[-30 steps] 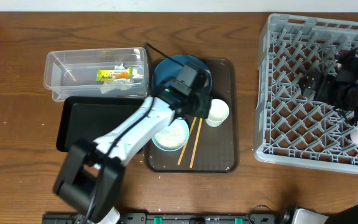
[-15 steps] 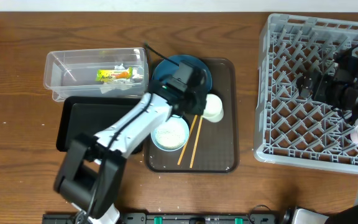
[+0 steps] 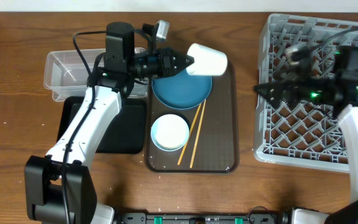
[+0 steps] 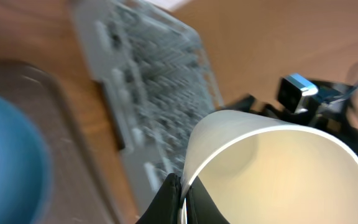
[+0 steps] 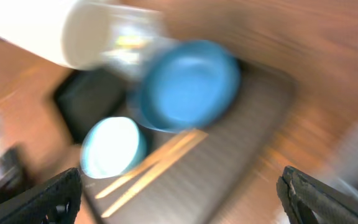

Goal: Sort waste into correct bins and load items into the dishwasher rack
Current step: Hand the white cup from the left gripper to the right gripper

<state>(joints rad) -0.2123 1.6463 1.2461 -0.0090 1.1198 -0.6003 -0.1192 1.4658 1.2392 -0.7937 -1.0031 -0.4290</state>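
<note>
- Overhead: your left gripper [image 3: 188, 61] pinches the rim of the white cup [image 3: 207, 60], which lies on its side in the air above the blue plate [image 3: 180, 89].
- Grip firmly and hold it out over the tray for the right gripper to take.
- Your right gripper [image 3: 271, 93], fingers spread, hovers at the left edge of the dishwasher rack [image 3: 263, 134]; steady the cup before any handover.

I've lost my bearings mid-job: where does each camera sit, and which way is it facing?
Overhead: above the table, looking straight down; both arms show, the left gripper holding the cup.
Left wrist: on the left arm, facing the rack past the cup's mouth; its fingers pinch the rim.
Right wrist: facing the plate and bowl; open fingers at the lower corners.
Shared: all three see the cup.
</note>
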